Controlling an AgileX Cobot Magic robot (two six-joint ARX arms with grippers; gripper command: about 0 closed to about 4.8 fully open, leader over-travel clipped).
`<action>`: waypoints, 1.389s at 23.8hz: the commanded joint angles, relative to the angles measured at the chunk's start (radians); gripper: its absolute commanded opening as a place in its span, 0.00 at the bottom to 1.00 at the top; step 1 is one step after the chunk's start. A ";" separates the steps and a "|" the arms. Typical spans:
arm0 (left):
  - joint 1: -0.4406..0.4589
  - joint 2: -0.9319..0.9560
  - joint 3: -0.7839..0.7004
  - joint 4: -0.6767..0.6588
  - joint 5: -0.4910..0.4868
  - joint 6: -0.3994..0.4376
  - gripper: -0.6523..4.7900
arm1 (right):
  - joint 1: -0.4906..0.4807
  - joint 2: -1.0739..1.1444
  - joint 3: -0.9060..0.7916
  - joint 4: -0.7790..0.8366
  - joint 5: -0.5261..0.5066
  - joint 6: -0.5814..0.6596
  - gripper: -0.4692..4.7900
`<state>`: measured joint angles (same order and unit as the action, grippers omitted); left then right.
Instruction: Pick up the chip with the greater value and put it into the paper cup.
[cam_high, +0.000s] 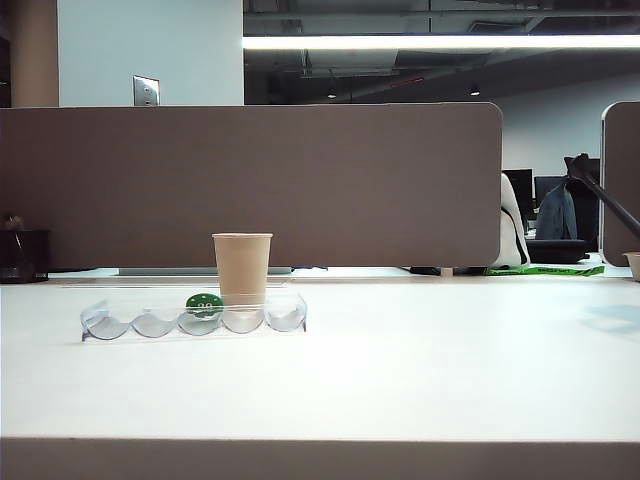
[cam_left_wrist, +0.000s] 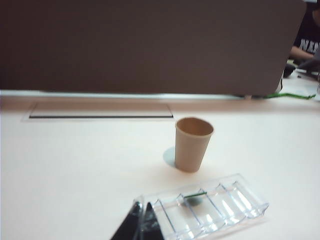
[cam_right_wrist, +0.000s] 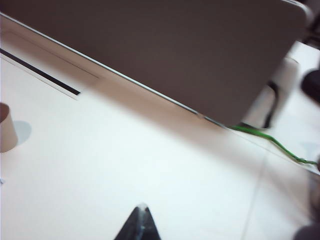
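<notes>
The paper cup (cam_high: 242, 268) stands upright and open-mouthed on the worktop (cam_high: 400, 370) just behind the clear chip tray (cam_high: 195, 321), handy for a drop. Only the green chip (cam_high: 204, 304) shows in the tray; the blue chip is probably inside the cup, though I cannot tell. The left pincer (cam_left_wrist: 141, 223) and right pincer (cam_right_wrist: 138, 225) are both closed and empty, above the worktop.

cup (cam_high: 242, 268) – behind tray (cam_high: 130, 325) | chip (cam_high: 204, 305) – in tray's middle slot
</notes>
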<state>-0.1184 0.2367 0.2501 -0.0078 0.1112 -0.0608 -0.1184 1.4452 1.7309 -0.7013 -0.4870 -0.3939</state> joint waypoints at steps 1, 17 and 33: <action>0.002 -0.010 0.002 -0.014 0.000 0.000 0.11 | -0.055 -0.116 -0.133 0.077 -0.032 -0.002 0.09; 0.002 -0.011 0.002 -0.013 0.009 0.000 0.11 | -0.204 -0.991 -1.063 0.548 0.003 0.244 0.09; 0.002 -0.011 0.002 -0.011 0.024 -0.008 0.11 | 0.102 -1.162 -1.297 0.736 0.328 0.308 0.09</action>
<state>-0.1188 0.2260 0.2497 -0.0273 0.1299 -0.0658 -0.0391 0.2844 0.4328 0.0013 -0.2382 -0.0940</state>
